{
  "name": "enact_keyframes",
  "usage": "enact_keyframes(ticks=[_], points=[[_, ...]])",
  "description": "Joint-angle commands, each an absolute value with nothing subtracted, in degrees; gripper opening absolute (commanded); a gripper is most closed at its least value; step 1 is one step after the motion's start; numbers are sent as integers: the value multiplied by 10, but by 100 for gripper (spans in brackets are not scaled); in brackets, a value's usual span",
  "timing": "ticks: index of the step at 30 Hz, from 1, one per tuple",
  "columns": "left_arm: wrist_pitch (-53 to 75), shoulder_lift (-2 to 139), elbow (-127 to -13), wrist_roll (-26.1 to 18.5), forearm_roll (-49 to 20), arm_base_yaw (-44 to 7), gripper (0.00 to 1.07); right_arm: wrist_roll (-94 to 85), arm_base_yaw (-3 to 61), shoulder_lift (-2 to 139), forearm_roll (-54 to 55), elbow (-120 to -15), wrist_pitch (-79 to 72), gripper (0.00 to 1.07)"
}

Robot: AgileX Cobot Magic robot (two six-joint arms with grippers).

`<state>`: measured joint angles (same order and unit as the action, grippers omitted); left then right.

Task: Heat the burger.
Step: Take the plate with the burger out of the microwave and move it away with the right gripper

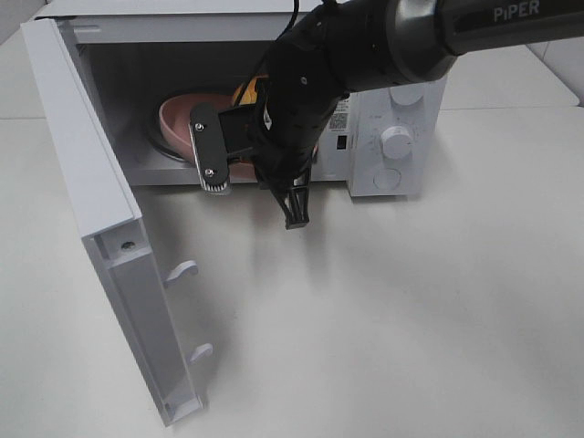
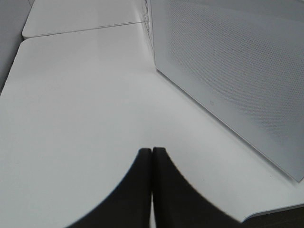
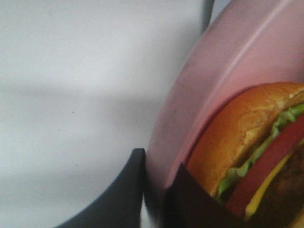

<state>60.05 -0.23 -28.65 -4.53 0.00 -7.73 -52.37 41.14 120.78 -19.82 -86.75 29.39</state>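
The right arm reaches across the middle of the high view into the open white microwave point(image 1: 392, 137), whose door point(image 1: 100, 237) stands swung out to the left. Inside the cavity sits a pink plate point(image 1: 173, 123), and only a sliver of the burger point(image 1: 246, 91) shows above the arm's dark wrist. The right wrist view gives it better: the burger point(image 3: 256, 152) lies on the pink plate point(image 3: 213, 95), golden-brown bun toward the rim, with green lettuce, a red tomato slice, yellow cheese and a dark patty visible in its side. The right end effector point(image 3: 154, 190) is drawn narrow and pinches the plate's rim, one dark finger point(image 3: 123, 194) outside the rim and the other on the inner side, just beside the bun. The plate appears tilted in that view, though the camera's own angle makes this hard to judge

The left end effector point(image 2: 152, 190) hangs over the bare white worktop point(image 2: 76, 104) with its two fingers pressed together, gripping nothing, beside the perforated grey outer face of the microwave's open door
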Motion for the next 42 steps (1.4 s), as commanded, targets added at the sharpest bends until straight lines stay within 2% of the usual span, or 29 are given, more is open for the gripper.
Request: enact_keyframes(ticks=[1, 20, 42], points=[[593, -14, -285, -46, -3, -76, 0, -544, 413, 1185, -220, -856, 290, 0], [593, -14, -285, -46, -3, -76, 0, -695, 414, 1055, -224, -686, 233, 0], [593, -14, -285, -46, -3, -76, 0, -694, 414, 870, -270, -436, 198, 0]])
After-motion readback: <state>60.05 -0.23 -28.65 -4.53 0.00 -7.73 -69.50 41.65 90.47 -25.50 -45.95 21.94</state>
